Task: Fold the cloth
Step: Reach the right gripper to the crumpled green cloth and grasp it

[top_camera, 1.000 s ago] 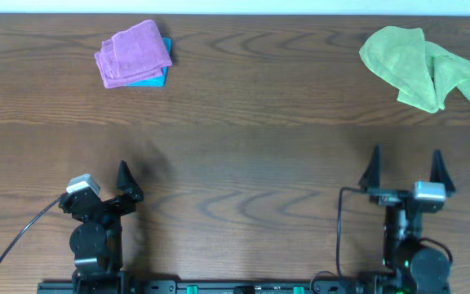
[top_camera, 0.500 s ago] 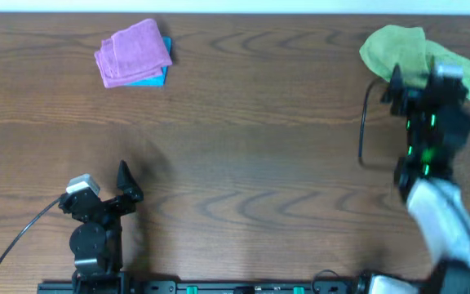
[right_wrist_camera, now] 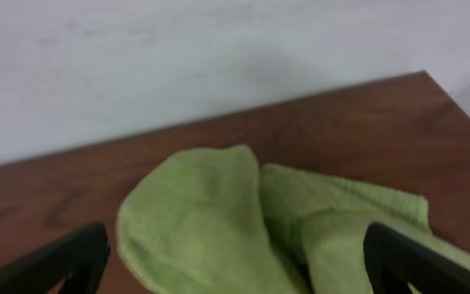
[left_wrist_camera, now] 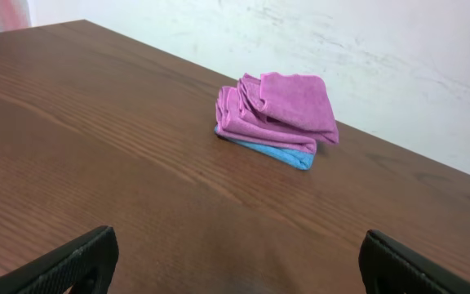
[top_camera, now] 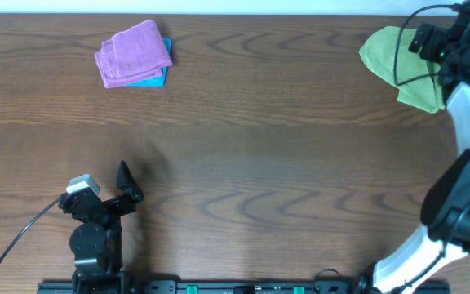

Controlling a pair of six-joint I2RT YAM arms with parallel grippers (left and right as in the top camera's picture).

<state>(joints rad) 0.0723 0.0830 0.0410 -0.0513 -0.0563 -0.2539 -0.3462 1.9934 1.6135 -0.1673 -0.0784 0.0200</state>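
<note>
The cloth [top_camera: 392, 57] is lime-green and lies crumpled in loose folds at the table's far right corner. In the right wrist view the cloth [right_wrist_camera: 210, 216] fills the space between the fingers. My right gripper [top_camera: 441, 39] hovers over its right part, open, with nothing clamped. Its arm hides the cloth's right side from above. The right gripper [right_wrist_camera: 235, 265] shows only its two dark fingertips at the frame's bottom corners. My left gripper [top_camera: 104, 181] rests open near the front left edge. In the left wrist view the left gripper [left_wrist_camera: 235, 265] stands over bare wood.
A folded purple cloth [top_camera: 133, 53] sits on a blue one [top_camera: 158, 77] at the far left; the purple cloth [left_wrist_camera: 280, 110] lies well ahead of the left fingers. A white wall runs behind the table's far edge. The right arm reaches along the table's right side.
My right arm has swung from the front right edge to the far right corner and now hangs over the green cloth. The left arm has not moved.
</note>
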